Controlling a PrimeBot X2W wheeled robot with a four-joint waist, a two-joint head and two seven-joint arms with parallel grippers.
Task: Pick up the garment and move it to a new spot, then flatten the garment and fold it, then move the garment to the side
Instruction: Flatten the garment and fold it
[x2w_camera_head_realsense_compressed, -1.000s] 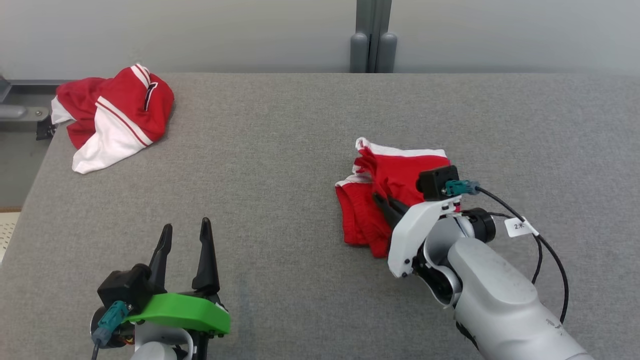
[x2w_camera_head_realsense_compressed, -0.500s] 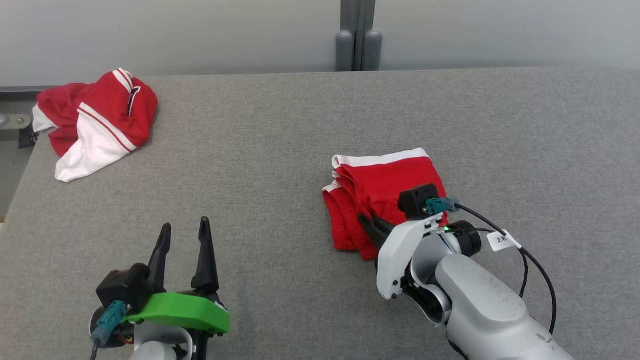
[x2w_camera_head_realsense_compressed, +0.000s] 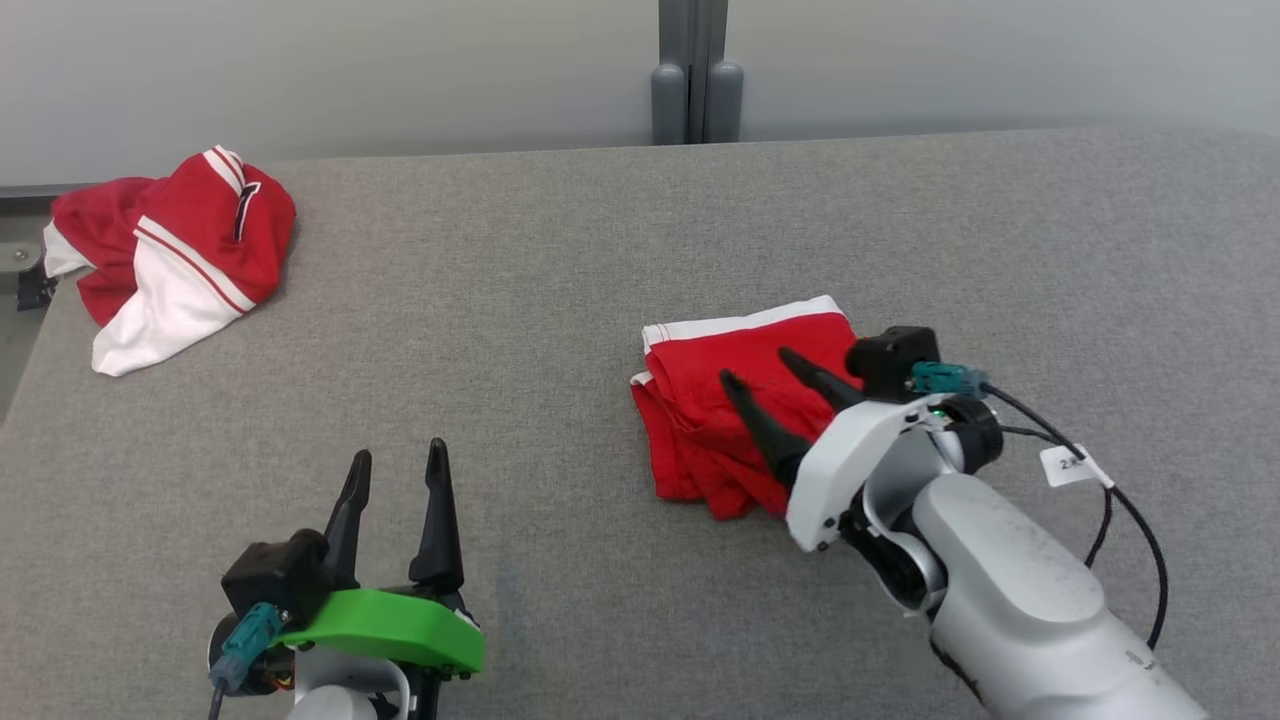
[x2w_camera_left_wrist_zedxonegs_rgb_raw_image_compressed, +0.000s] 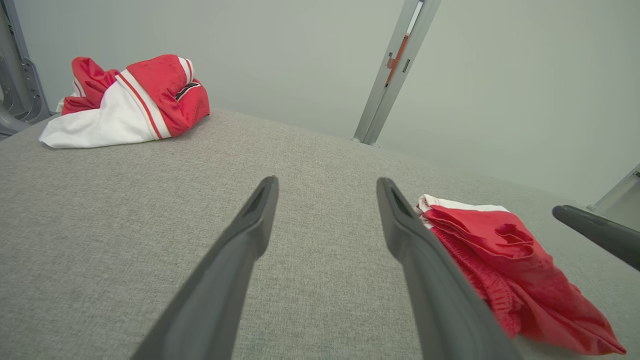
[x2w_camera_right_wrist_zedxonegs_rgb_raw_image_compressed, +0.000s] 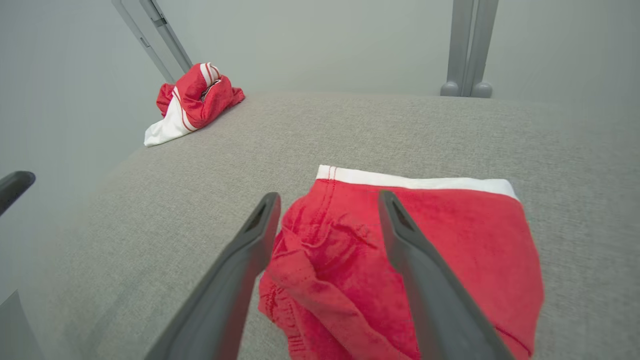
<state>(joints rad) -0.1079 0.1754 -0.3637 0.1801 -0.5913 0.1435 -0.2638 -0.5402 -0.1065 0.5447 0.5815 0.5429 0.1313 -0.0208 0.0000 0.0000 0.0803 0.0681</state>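
Above the folded red fabric shorts, white-banded, the right gripper stands spread (holding nothing); a fingertip snag could undo the fold.

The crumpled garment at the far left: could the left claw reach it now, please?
Probably yes: the left claw is open, and bare table lies between it and the crumpled garment.

A small white paper tag on the thin black cable bears a "2" and then a mark too small to tell. No other writing is legible.
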